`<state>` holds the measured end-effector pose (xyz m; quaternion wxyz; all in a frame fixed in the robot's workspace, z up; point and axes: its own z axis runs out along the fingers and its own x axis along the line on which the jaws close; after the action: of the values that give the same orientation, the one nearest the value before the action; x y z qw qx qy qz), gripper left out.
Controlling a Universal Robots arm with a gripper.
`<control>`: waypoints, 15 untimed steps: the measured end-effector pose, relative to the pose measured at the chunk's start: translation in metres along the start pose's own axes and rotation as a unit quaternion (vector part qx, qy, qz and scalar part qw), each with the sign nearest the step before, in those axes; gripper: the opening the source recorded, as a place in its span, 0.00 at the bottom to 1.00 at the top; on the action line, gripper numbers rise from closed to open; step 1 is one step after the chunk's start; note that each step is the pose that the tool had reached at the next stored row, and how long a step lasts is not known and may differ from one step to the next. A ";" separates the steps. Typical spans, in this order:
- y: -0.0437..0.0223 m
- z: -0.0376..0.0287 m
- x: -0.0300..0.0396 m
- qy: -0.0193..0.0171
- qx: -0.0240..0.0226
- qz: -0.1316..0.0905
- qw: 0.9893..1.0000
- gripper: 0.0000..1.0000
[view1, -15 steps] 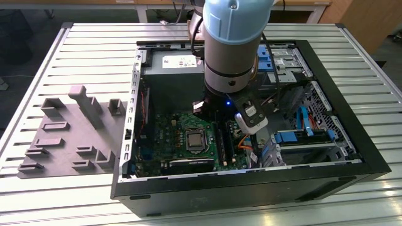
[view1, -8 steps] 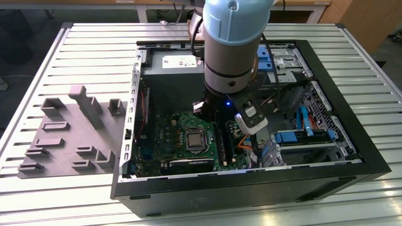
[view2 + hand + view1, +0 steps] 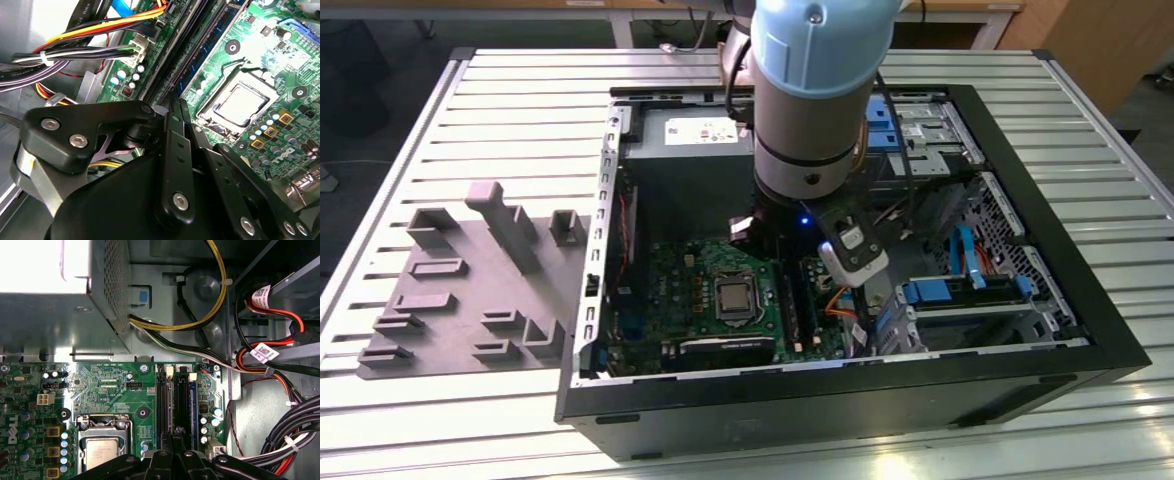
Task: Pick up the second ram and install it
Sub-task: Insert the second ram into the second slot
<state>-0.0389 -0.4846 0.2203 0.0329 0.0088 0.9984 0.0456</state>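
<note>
Green motherboard [image 3: 110, 385] sits right under my claw [image 3: 174, 440], which is pinched on the ram stick [image 3: 176, 107] over the slots [image 3: 172, 405].

Green motherboard [image 3: 110, 385]; black tool [image 3: 172, 125]; pale blue arm [image 3: 814, 70]; grey holder tray [image 3: 467, 300]; yellow cable [image 3: 220, 300].

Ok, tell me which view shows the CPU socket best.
The first wrist view: the CPU socket sits square-on and well lit beside the memory slots. The second wrist view shows it tilted; in the exterior view it is small, below the arm.
</note>
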 end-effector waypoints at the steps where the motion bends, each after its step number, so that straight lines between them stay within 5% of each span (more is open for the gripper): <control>1: 0.0000 0.0002 0.0000 0.000 0.000 0.000 1.000 0.11; 15: -0.0005 0.0055 0.0003 0.000 0.000 0.000 1.000 0.11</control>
<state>-0.0389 -0.4846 0.2148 0.0329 0.0088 0.9984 0.0456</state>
